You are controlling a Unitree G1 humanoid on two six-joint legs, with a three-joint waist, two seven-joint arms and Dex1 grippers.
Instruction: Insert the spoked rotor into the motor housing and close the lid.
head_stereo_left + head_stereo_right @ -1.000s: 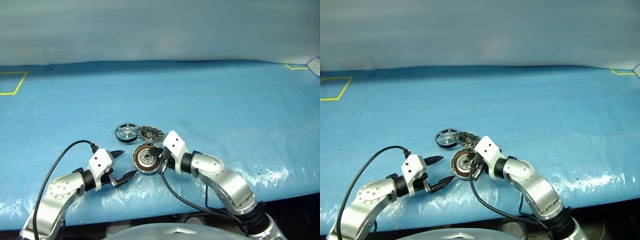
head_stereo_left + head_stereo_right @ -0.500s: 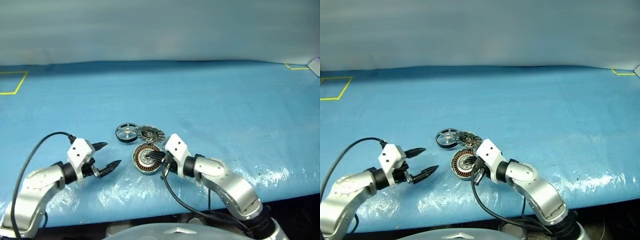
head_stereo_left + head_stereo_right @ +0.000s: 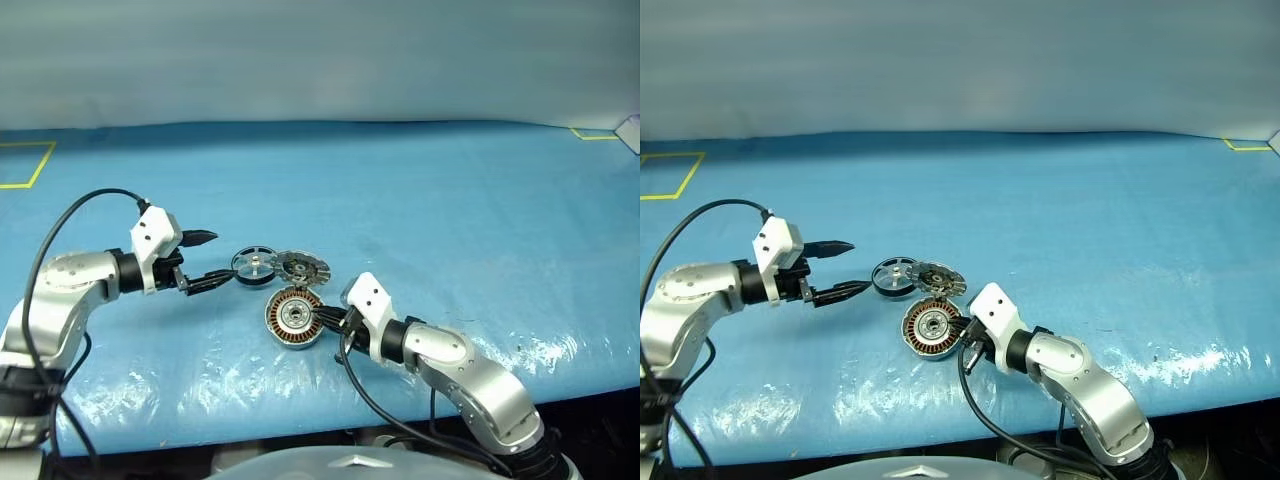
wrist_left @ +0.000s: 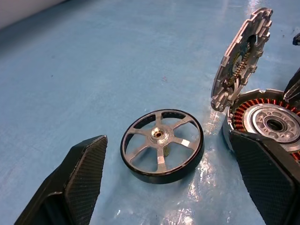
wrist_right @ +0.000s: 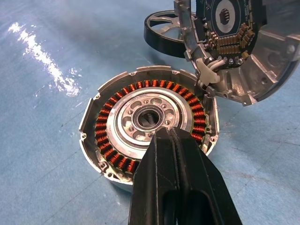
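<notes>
On the blue table, the spoked rotor lies flat just beside the lid, which tilts up against the motor housing. Left gripper hovers beside the rotor, jaws spread; right gripper, jaws pressed together, rests over the housing's windings.

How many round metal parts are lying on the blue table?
3. The spoked rotor lies flat nearest the left gripper; the lid stands tilted open beside it; the motor housing lies below them, at the right gripper.
</notes>
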